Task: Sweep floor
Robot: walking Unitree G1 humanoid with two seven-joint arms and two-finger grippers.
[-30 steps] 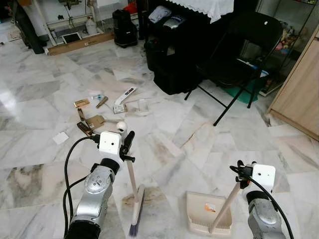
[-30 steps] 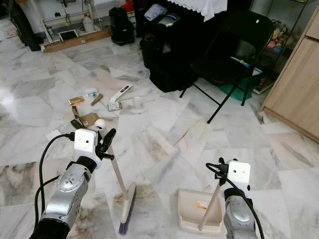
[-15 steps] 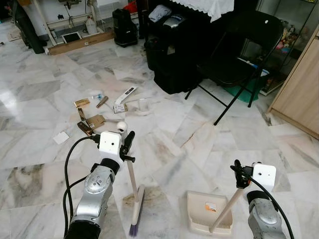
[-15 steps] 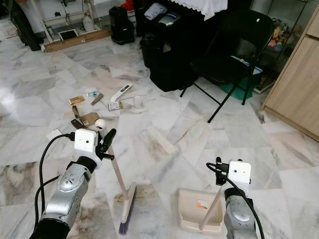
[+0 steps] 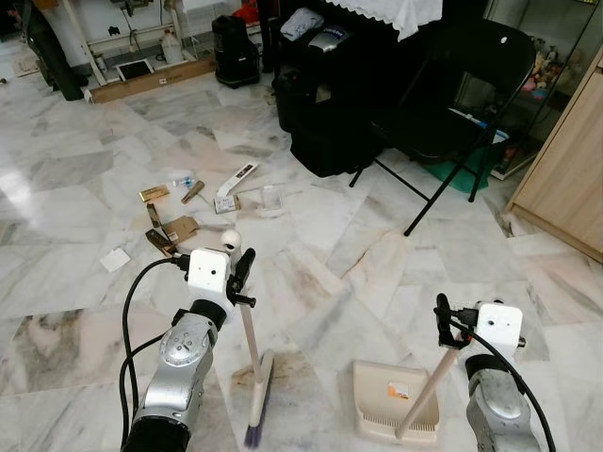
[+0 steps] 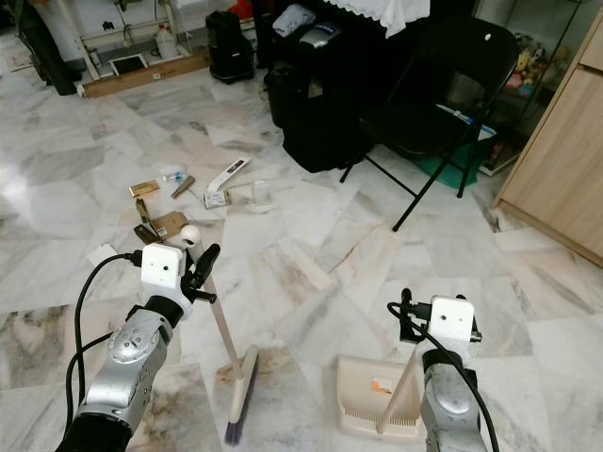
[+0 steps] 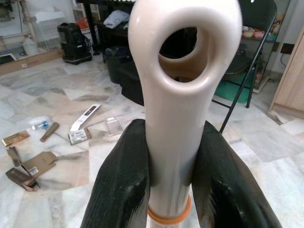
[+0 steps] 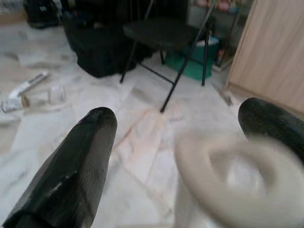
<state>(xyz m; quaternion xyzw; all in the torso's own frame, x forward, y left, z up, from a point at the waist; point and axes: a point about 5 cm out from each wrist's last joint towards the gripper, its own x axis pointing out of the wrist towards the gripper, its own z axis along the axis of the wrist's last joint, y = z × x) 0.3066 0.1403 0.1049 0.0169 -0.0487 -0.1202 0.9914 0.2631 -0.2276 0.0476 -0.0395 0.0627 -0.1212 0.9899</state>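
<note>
A pale marble floor (image 5: pixel 396 273) is spreading across the scene, with the widest bare stretch lying between the arms and running toward 1 o'clock. At 12 o'clock a black cabinet (image 5: pixel 325 104) is closing off that side, and a black folding chair (image 5: pixel 452 94) is standing at 1 o'clock beside it. A wooden cupboard (image 5: pixel 565 179) is hemming the 3 o'clock edge.

Litter (image 5: pixel 193 202), made of cartons, wrappers and a clear cup, is lying scattered at 10 to 11 o'clock, well apart from the broom.

The cream broom (image 5: pixel 254 377) is leaning at 7 o'clock, its dark-tipped bristles touching the floor. The left gripper (image 5: pixel 238 273) is clamping the handle just under its looped end. The left wrist view is showing both black fingers (image 7: pixel 121 190) pressing the handle, with an orange ring below them.

The cream dustpan (image 5: pixel 391 400) is sitting flat at 5 o'clock. The right gripper (image 5: pixel 450 320) is standing at its handle top; the right wrist view, blurred, is showing the fingers (image 8: pixel 76 171) spread wide around the handle's ring, not squeezing it.
</note>
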